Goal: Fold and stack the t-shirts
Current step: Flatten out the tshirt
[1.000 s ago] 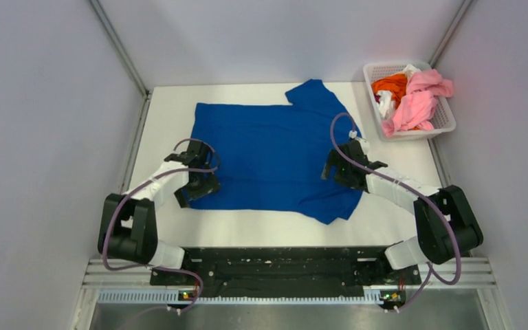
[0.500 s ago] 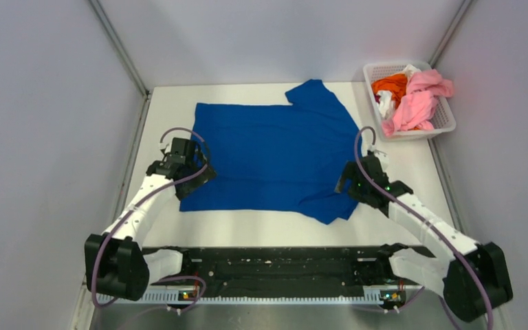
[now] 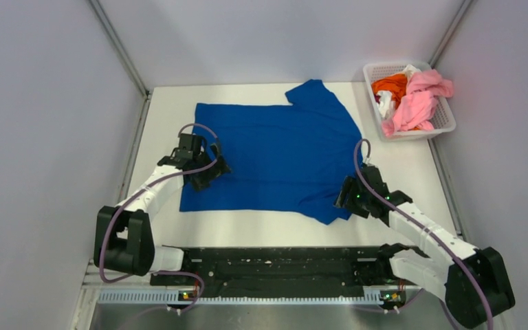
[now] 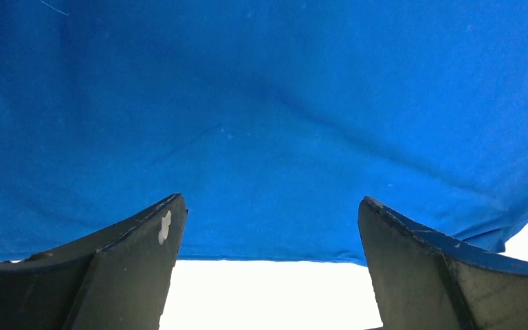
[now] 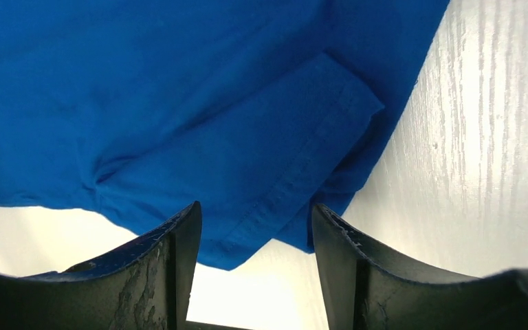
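A royal blue t-shirt [image 3: 275, 151] lies spread flat on the white table [image 3: 165, 110], with no print showing. My left gripper [image 3: 213, 172] is open at the shirt's left edge. In the left wrist view the cloth [image 4: 261, 124] and its hem lie just beyond the open gripper [image 4: 269, 201]. My right gripper [image 3: 342, 199] is open at the near right sleeve [image 3: 330, 206]. In the right wrist view the sleeve tip [image 5: 275, 199] lies between the spread fingers of the gripper [image 5: 254, 206], which holds nothing. Pink [image 3: 419, 103], orange [image 3: 390, 84] and white [image 3: 385, 104] tees sit bunched in the basket.
A white plastic lattice basket [image 3: 447, 125] stands at the far right corner of the table. Grey walls close in on the left, back and right. The arms' black base rail [image 3: 282, 265] runs along the near edge.
My left gripper has swung out and come in over the shirt's left edge. My right gripper has drawn back from the shirt's right side towards the near right sleeve.
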